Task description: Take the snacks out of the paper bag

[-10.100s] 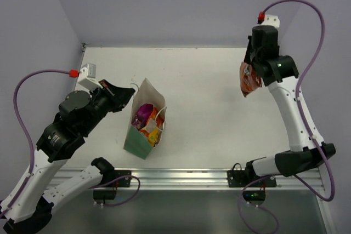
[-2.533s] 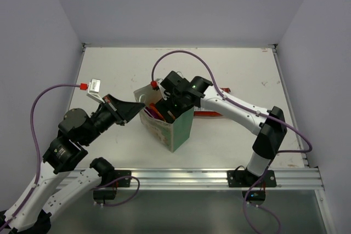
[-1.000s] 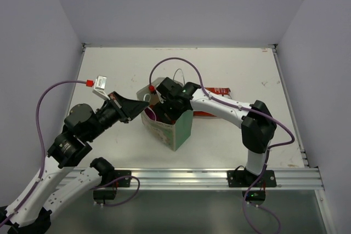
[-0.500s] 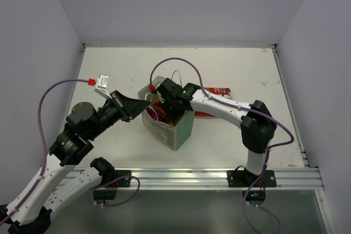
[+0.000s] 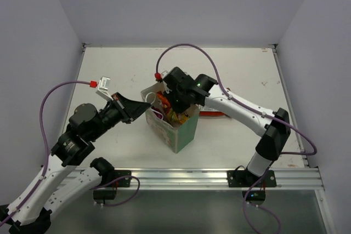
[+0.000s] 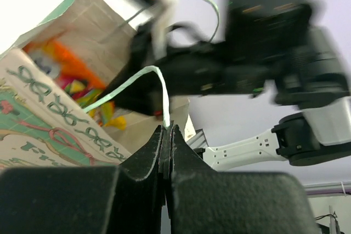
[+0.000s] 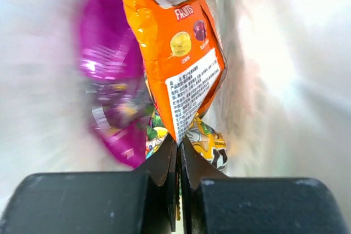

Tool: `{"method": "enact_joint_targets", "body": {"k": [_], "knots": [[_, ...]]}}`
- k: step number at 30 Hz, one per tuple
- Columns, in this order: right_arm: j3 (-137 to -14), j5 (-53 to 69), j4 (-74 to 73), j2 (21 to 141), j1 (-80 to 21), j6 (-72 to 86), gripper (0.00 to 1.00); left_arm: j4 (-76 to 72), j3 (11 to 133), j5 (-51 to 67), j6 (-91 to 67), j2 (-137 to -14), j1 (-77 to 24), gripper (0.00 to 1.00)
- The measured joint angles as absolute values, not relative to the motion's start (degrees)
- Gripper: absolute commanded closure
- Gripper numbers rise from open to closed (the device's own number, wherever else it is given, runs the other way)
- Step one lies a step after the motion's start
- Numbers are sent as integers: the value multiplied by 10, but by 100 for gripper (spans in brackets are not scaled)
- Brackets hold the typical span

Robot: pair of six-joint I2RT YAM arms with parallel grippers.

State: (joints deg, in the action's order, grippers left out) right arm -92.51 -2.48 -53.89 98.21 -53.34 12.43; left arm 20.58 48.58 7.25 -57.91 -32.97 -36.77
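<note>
Pinching the lower corner of an orange packet, the right gripper was clenched, its two fingers pressed together on the foil, as we saw in the right wrist view. The packet hung upright above the fingertips with its printed back facing the camera. Just to its left we saw a magenta packet, blurred, and just behind the fingertips a yellow packet. The pale inner walls of the paper bag closed in on both sides.

From the top camera we saw the right arm reaching down into the open mouth of the bag, which stood near the middle of the table with orange and yellow foil showing inside. A red packet lay on the table just beside the bag, partly under the arm.

The left gripper was clenched too, its fingertips nipping the thin string handle, which looped from them back to the bag's rim. In the top view this gripper sat just beside the bag's left edge.
</note>
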Motion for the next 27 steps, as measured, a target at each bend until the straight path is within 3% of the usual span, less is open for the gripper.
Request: {"method": "enact_joint_targets", "body": {"k": [16, 27], "knots": [[-1335, -32, -663, 962, -532, 130, 100, 210, 477, 54, -579, -322, -368, 100], [-1285, -191, -641, 849, -485, 126, 100, 259, 505, 26, -569, -310, -368, 100]]}}
